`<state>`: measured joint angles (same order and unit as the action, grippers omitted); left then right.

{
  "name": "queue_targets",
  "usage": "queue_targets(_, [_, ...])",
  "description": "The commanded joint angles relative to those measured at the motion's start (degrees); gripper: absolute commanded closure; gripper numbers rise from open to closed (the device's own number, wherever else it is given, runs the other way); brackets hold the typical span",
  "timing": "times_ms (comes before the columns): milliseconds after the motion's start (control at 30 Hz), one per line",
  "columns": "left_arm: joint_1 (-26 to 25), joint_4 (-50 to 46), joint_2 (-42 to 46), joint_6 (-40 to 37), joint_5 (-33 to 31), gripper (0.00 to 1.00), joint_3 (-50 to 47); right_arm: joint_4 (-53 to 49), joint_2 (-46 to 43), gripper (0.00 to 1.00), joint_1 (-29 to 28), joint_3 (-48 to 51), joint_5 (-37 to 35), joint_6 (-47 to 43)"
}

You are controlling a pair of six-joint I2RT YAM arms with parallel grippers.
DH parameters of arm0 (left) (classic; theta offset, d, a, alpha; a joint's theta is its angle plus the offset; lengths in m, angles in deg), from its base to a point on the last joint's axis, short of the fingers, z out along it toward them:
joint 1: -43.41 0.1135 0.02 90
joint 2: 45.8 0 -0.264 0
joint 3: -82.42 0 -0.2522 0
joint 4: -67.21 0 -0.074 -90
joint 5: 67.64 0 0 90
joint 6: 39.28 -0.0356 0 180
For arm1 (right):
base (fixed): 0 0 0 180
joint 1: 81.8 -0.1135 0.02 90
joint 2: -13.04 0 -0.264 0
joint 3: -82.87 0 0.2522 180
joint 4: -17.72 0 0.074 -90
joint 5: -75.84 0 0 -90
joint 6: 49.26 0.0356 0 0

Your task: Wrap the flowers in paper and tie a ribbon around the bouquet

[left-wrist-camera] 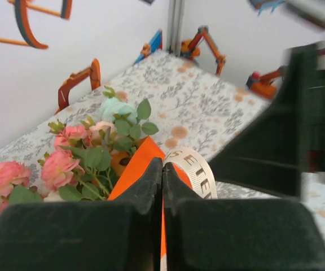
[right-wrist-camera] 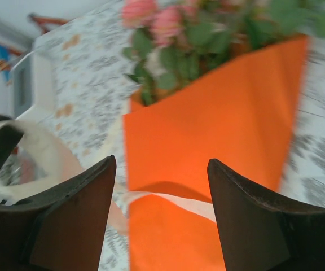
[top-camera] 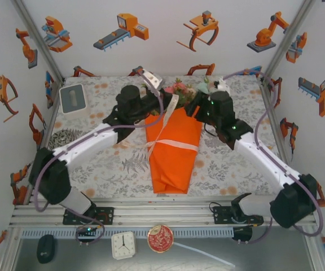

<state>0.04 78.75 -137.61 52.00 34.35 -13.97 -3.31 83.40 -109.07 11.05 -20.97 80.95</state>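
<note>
The bouquet lies in the middle of the table, its narrow end near the arm bases and its open end far. The orange paper is folded round the stems in a cone. The flowers – pink, cream and pale blue, with green leaves – spill out at the far end. The ribbon crosses the cone about halfway down, and a loose length of it runs up slantwise from the cone's left edge to the left gripper's fingertips.

Both arms reach in from the 2 near corners and meet at the far end of the cone. The left gripper hovers over the middle of the cone's far end. In the left wrist view its fingers stand almost together, with only a thin slit between them. A printed loop of ribbon curls up right at their tips – I cannot tell whether it is pinched.

The right gripper hovers at the cone's far right edge. In the right wrist view its 2 fingers are well apart and hold nothing; the paper and the ribbon band lie below them.

A white box stands at the table's far left.
</note>
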Motion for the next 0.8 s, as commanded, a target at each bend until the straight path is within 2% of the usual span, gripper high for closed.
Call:
queue_targets(0, [-2.64, 1.24, -6.77, -2.45, 0.01, 0.81, 1.90, -2.98, -4.30, 0.40, 2.29, 3.97, -8.70, 3.10])
queue_targets(33, [-3.04, 1.08, -7.63, -2.62, -0.83, 0.74, 2.27, -3.51, -5.12, 0.40, 3.03, 4.80, -7.99, 2.47])
queue_targets(100, [-3.26, 1.21, -8.02, -2.77, -3.30, 0.53, 2.02, -4.35, -6.48, 0.39, 4.64, 5.69, -5.57, -0.66])
queue_targets(167, [-3.30, -0.20, -6.66, -3.72, -6.75, 0.40, 1.44, -5.69, -6.36, 0.39, 6.00, 5.00, -3.13, -4.81])
queue_targets(200, [-3.30, -2.63, -5.36, -4.63, -8.30, 0.36, 1.47, -6.54, -5.81, 0.39, 6.54, 4.11, -1.85, -7.65])
queue_targets(333, [-2.92, -12.45, 1.76, -7.55, -10.50, 0.34, -0.23, -6.95, -1.20, 0.39, 6.70, 0.65, 6.60, -18.64])
queue_targets(467, [-0.30, -27.51, 6.78, -11.06, -11.67, 0.34, -1.29, -10.51, 8.01, 0.40, 6.67, -6.72, 14.88, -25.70])
queue_targets(533, [1.90, -31.22, 7.23, -11.84, -11.45, 0.36, -3.01, -12.70, 13.99, 0.41, 6.69, -10.97, 15.27, -28.06])
queue_targets(600, [5.02, -34.47, 7.09, -10.87, -8.44, 0.37, -3.94, -15.00, 20.23, 0.41, 6.60, -15.56, 15.94, -31.18])
queue_targets(767, [8.71, -34.95, 7.26, -8.95, -2.39, 0.38, -6.68, -21.22, 32.06, 0.41, 6.60, -25.31, 16.65, -36.84])
